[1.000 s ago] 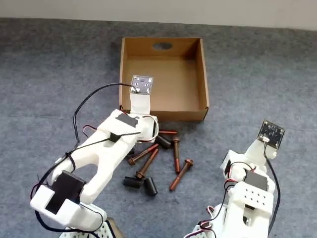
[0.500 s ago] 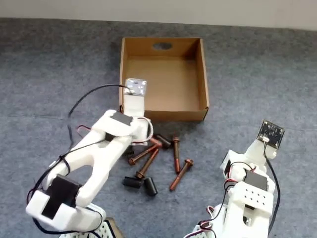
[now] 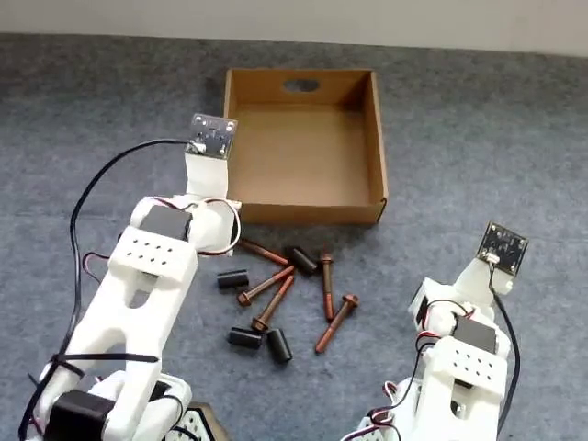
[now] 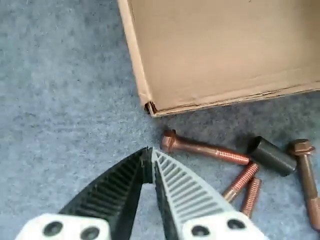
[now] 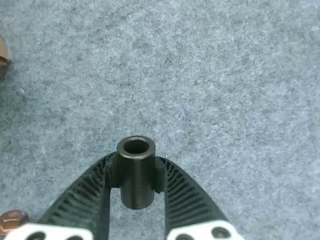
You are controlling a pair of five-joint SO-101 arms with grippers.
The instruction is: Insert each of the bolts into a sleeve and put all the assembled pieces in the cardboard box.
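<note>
In the left wrist view, the frame cut off the cardboard box (image 4: 136, 65), leaving one corner visible. One bolt (image 4: 306, 170) ran out at the edge. Two further bolts (image 4: 243, 180) passed under a finger (image 4: 190, 195) of the left hand (image 4: 151, 156).

In the right wrist view, the lower end of the sleeve (image 5: 136, 150) was visible between the fingers of the right hand (image 5: 135, 163). A bolt head (image 5: 10, 221) was clipped at the corner. A brown item (image 5: 2, 57) at the edge could not be identified.

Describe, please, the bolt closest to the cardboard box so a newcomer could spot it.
Find the cardboard box on the carpet. Just before its front wall, near the left corner, lies the bolt. Alone among the bolts, it runs almost along that wall; the others angle toward it.
</note>
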